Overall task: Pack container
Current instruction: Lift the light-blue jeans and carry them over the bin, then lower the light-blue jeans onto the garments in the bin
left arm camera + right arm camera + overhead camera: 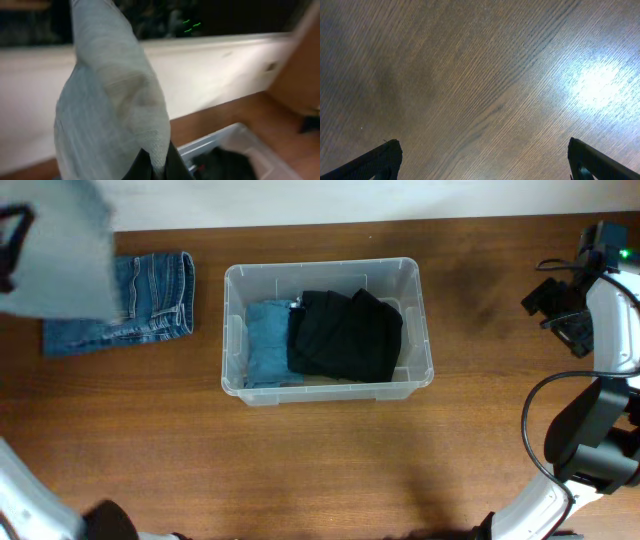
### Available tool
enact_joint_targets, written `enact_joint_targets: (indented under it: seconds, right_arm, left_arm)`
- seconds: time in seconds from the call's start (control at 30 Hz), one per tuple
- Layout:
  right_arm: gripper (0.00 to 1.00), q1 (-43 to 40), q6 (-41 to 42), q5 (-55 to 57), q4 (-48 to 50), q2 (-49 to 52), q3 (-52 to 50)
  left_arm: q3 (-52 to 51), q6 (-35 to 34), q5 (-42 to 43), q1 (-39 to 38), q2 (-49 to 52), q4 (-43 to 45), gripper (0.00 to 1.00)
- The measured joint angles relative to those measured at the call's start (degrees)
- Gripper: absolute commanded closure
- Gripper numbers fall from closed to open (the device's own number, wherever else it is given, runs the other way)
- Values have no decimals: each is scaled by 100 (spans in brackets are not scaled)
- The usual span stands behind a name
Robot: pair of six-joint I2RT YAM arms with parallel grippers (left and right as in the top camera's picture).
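The left jaws are pinched tight on a fold of a pale grey-blue woven cloth (110, 100). It hangs from them in a long, blurred drape above the far left end of the brown wood-grain surface (320, 470). The right jaws stand wide apart with nothing between them, hovering over bare wood at the right side, well apart from everything else. The clear, colourless plastic rectangular container (322, 266), with rounded corners and a thick rim, sits on the surface around the middle, slightly toward the far edge, between the two arms. Counted, there is one container and four pieces of clothing in all. Two lie inside the container side by side and touching: a folded light blue denim piece (265, 345) against the left wall, and a crumpled black garment (345, 335) filling the middle and right, its edge overlapping the blue one. One folded pair of mid-blue denim jeans (150, 305) lies on the surface to the left of the container, near it but not touching. Its waistband stitching shows, and its left part is hidden from above by the raised cloth, which is the fourth piece. Any label or lettering on the clothes or the container is too small to read.
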Motion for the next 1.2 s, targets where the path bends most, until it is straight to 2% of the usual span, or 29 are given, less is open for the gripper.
enact_joint_targets:
  seconds: [0.23,0.5,0.63,0.87,1.2]
  right_arm:
    - [2,0,2,2,2,0,0]
    - [2,0,-2,0,0,0,0]
    - [2,0,2,0,2,0,0]
    - [2,0,2,0,2,0,0]
    - [2,0,0,0,0,0,0]
  left_arm:
    - [28,-1364,-1480,-2428,-352,101,99]
    - [28,-2284,-2704,-4352,267,107,99]
    - [24,-2632,-3281,-4887,837,269,99]
    - [17,-3158,-3668,-5431,1676,654,99]
    - [13,-3862,-4041,-6026,2006,1108,99]
